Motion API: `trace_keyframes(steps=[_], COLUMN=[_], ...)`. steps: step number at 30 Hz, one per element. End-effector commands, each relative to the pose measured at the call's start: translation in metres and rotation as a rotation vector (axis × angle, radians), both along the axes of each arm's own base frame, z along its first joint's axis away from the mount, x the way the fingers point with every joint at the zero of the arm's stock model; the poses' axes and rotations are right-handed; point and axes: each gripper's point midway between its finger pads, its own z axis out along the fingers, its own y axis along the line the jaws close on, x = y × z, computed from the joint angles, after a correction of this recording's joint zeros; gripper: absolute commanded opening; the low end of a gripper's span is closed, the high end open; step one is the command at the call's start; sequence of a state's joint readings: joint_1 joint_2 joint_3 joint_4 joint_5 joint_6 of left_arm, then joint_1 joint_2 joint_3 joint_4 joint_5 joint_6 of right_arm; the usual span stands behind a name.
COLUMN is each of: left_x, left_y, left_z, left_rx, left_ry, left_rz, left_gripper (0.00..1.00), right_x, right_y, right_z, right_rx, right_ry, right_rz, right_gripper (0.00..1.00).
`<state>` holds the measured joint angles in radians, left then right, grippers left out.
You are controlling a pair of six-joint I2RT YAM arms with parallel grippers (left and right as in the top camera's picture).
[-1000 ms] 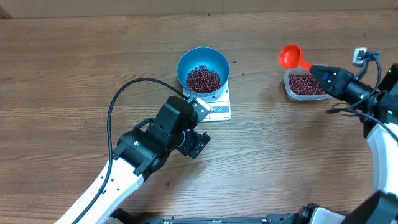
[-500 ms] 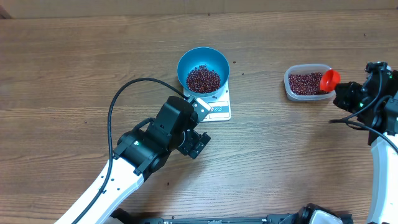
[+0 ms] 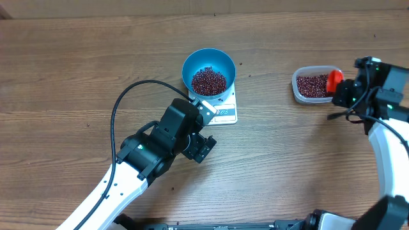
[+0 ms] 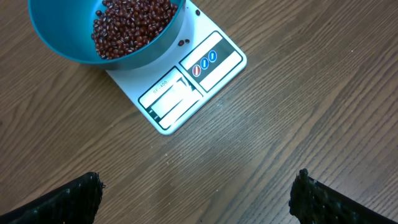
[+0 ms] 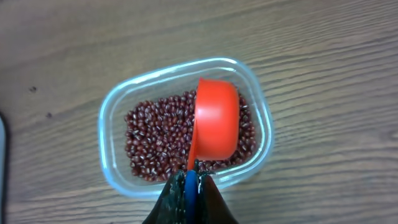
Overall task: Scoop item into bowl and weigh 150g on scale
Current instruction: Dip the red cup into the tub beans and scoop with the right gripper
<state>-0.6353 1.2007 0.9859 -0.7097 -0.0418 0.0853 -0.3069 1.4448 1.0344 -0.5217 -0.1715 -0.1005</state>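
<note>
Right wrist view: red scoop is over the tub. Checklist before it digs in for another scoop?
1. Grip: right gripper shut on the handle of the red plastic scoop: ok.
2. Position: the scoop's cup lies inside the rim of the clear plastic rounded-rectangle tub: ok.
3. Supply: dark red-brown beans cover the tub floor: ok.
4. Target: round blue bowl sits on the flat white rectangular scale, partly filled with beans: ok.
5. Reading: the scale's display is washed out: cannot tell.
6. Left gripper open, empty, short of the scale: ok.
</note>
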Motion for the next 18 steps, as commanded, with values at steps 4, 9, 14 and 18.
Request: trace_keyframes(steps=[4,9,14,18], left_x=[0.002,0.002,0.002,0.002], left_y=[0.001,0.001,0.001,0.001], left_z=[-0.002,-0.002,-0.002,-0.002], left_rx=[0.014,0.014,0.014,0.014], left_ry=[-0.003,-0.003,-0.003,-0.003], left_rz=[-0.004,-0.004,-0.004,-0.004], left_gripper=[0.99,0.99,0.99,0.99], right_x=[0.014,0.014,0.016,0.014], right_y=[-0.006,-0.009,0.017,0.032], right_z=[-0.015,-0.023,-0.029,-0.033], right_rx=[-0.144,-0.184,-0.071,0.001], right_ry=[0.042,0.071,0.058,0.060], right_rz=[0.063,0.070,0.160,0.211], right_gripper=[0.04,0.04,0.04,0.04])
